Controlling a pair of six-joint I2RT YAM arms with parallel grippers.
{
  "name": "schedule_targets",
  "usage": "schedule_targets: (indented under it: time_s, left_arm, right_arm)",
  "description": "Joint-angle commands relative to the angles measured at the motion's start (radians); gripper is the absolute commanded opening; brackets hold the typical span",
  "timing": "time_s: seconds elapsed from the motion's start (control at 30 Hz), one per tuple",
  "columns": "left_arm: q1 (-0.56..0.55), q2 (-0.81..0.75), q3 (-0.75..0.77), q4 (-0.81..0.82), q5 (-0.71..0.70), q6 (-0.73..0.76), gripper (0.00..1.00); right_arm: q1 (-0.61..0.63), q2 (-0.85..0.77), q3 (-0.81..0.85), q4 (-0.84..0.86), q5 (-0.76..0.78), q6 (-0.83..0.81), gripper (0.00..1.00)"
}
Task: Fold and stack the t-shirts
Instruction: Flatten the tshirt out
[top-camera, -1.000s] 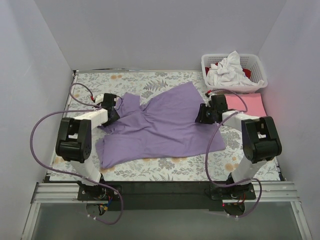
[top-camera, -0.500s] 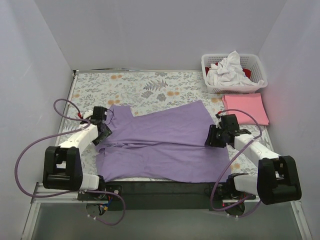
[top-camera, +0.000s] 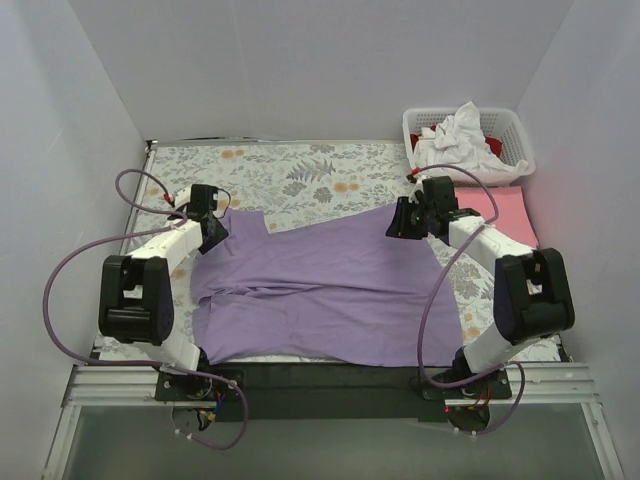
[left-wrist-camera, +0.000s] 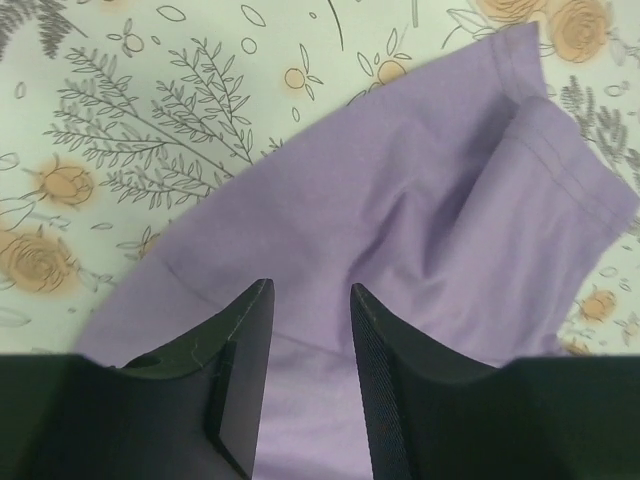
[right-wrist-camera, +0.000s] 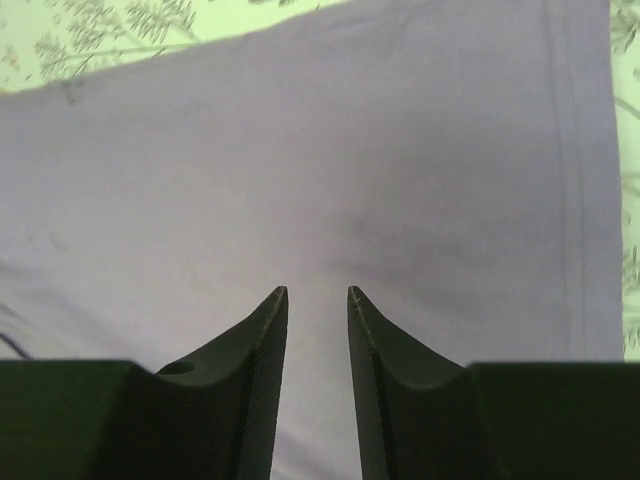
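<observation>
Your left gripper (left-wrist-camera: 310, 288) hangs over the lavender t-shirt (top-camera: 320, 290) by its far-left sleeve, jaws narrowly parted with nothing pinched. Your right gripper (right-wrist-camera: 316, 290) is the same at the far-right corner. The shirt lies spread across the floral cloth (top-camera: 300, 170), with a folded pink t-shirt (top-camera: 508, 215) just to its right.

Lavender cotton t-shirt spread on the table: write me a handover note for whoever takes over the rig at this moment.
Grippers: left gripper open above the far-left sleeve of the large lavender cotton t-shirt; right gripper open above its far-right corner; neither holds anything.
The lavender shirt lies spread, unfolded, on the floral-patterned cloth. The folded pink t-shirt lies right of it; a crumpled white t-shirt and a red t-shirt sit in the white plastic lattice basket.
Done: pink folded. Left: fold lavender, white, red; stack all.
</observation>
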Motion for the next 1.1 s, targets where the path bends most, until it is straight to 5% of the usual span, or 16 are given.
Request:
schedule_targets:
  time_s: [0.0,0.23,0.53,0.83,1.07]
  left_arm:
    - [0.003,0.050,0.038,0.034,-0.040,0.018,0.35]
    - [0.032,0.150,0.009,0.028,-0.157,-0.043,0.34]
    - [0.073,0.080,-0.074,-0.058,-0.206,-0.165,0.32]
    - [0.075,0.037,0.044,0.008,-0.244,-0.065,0.58]
    - [0.073,0.098,0.084,0.168,-0.005,0.111,0.72]
  right_arm:
    - [-0.002,0.117,0.081,0.071,0.029,-0.006,0.36]
    - [-0.016,0.255,0.081,0.071,0.084,-0.012,0.35]
    - [-0.105,0.134,-0.110,0.031,0.149,0.031,0.35]
    - [-0.093,0.016,-0.080,-0.026,0.094,-0.003,0.53]
    - [-0.073,-0.031,-0.072,-0.056,0.091,-0.043,0.61]
